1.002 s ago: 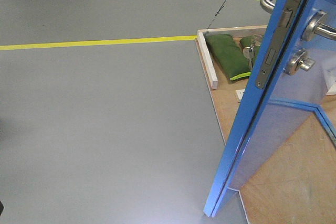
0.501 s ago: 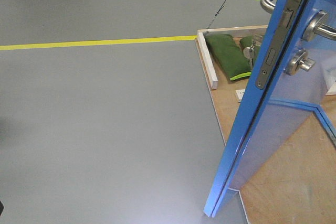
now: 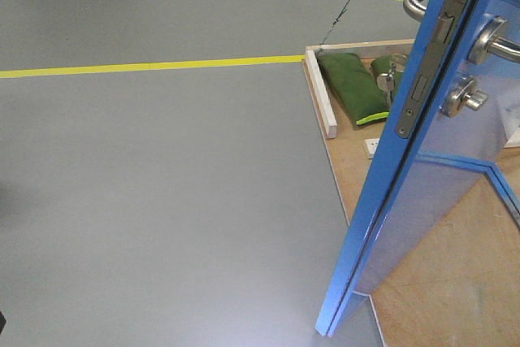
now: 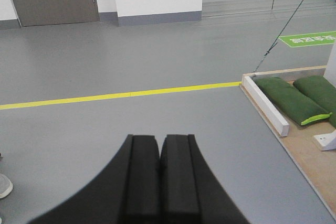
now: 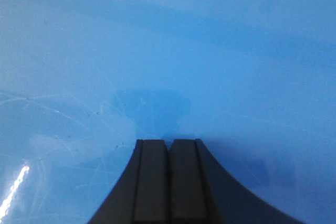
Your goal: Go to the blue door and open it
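The blue door (image 3: pixel 422 201) stands swung open at the right of the front view, its edge toward me, with a metal latch plate (image 3: pixel 433 46), silver lever handles (image 3: pixel 491 38) and a round thumb-turn (image 3: pixel 463 97). Neither gripper shows in the front view. My left gripper (image 4: pixel 159 139) is shut with nothing between its black fingers, pointing over bare grey floor. My right gripper (image 5: pixel 168 142) is shut too, its tips very close to the glossy face of the blue door (image 5: pixel 168 51), which fills that view; contact cannot be told.
The door stands on a plywood base (image 3: pixel 455 282) with a white wooden rail (image 3: pixel 321 95) along its left edge. Green sandbags (image 3: pixel 351 87) lie on the base. A yellow floor line (image 3: pixel 154 65) crosses the grey floor. A thin cable (image 4: pixel 283 30) runs to the base corner.
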Available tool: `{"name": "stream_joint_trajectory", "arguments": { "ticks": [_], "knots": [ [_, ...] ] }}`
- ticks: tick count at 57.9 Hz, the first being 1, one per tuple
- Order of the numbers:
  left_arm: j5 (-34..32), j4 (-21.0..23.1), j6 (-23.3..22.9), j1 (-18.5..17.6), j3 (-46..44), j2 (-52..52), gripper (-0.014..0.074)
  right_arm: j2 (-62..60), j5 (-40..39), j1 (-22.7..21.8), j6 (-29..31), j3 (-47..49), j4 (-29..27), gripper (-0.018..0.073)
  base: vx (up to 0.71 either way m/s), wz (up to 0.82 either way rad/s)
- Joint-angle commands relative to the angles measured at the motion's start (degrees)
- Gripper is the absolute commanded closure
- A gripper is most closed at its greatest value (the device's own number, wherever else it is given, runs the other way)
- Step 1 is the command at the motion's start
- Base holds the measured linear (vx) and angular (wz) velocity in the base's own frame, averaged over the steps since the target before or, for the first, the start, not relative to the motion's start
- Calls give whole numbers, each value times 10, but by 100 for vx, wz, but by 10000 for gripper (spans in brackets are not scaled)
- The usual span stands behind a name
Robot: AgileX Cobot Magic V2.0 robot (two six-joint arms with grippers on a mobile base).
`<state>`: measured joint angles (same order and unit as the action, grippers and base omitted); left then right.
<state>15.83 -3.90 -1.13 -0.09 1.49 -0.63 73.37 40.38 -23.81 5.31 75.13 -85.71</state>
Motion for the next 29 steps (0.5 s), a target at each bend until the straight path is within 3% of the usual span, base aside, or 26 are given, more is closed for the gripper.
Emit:
{"name": "stream_joint_trajectory", "arguments": {
  "ticks": [1, 29],
  "knots": [
    [-48, 1, -4, -4, -15, -7, 524, -12, 8, 3, 8, 18, -28, 547, 0, 0],
    [-48, 1, -4, -4, -15, -7, 524, -12, 7, 3, 8, 18, -28, 547, 1, 4]
  ]
}}
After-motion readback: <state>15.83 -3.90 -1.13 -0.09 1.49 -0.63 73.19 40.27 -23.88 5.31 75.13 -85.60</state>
